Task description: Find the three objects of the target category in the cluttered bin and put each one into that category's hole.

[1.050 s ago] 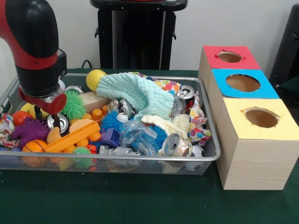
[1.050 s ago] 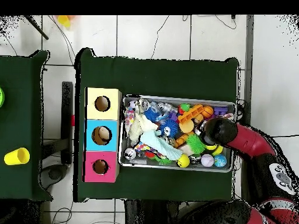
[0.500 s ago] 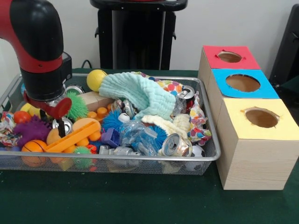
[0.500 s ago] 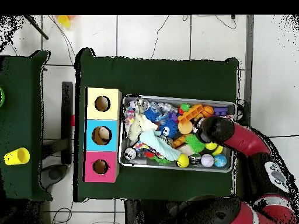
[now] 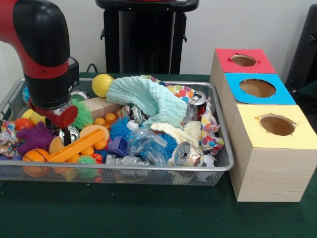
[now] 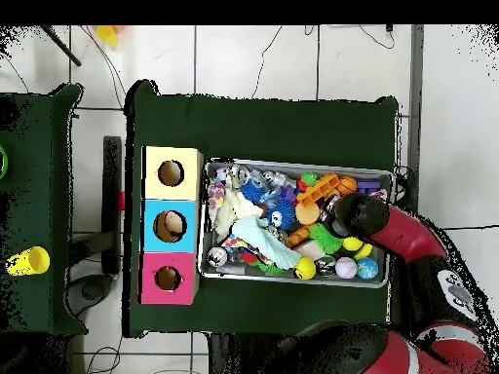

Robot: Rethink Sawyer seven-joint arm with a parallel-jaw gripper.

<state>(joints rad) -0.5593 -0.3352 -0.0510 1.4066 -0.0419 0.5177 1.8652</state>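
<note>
My gripper [image 5: 66,133] low over can [image 5: 71,133] in bin [image 5: 218,166]; jaw state unclear. Can light, slick, dentable: grip sidewalls mid-body.

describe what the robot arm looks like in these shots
The arm is thick and rounded: a glossy black shell with red bands and red link sections. A red flange sits at its lower end, above the pincer, which shows only as a thin dark part. In the overhead view a grey round patch sits on a black part. No cables show.

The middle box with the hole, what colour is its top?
Blue top, clearest in the front view.
</note>
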